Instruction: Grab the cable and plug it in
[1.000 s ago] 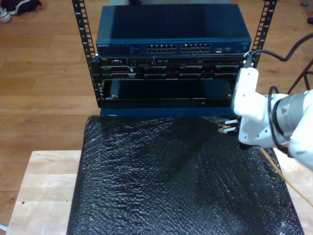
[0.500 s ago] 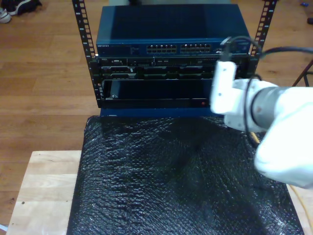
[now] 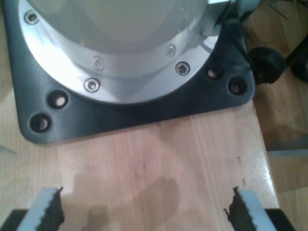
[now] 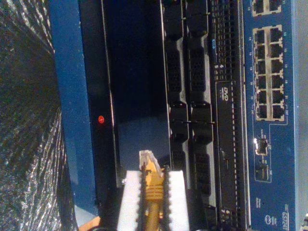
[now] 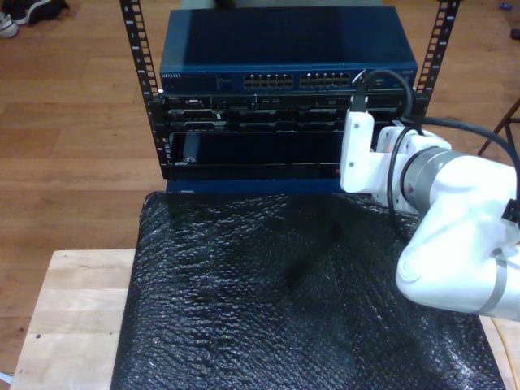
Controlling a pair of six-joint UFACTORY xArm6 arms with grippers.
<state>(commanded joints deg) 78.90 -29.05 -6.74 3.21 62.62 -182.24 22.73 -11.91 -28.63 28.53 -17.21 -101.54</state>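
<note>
My second gripper [image 4: 153, 192], the tool, has the cable [image 4: 153, 190] between its fingers [image 4: 129, 202], plug tip just ahead of them and apart from the rack [image 5: 284, 122] in front; the switch [image 5: 288, 81] sits on top of the rack, above the tool. The padded mat [image 5: 268, 284] lies under and behind the tool on the surface [image 5: 73, 309]. My first gripper [image 3: 144, 211] hangs over the surface, a round arm base [image 3: 125, 57] ahead of its fingers [image 3: 48, 211].
</note>
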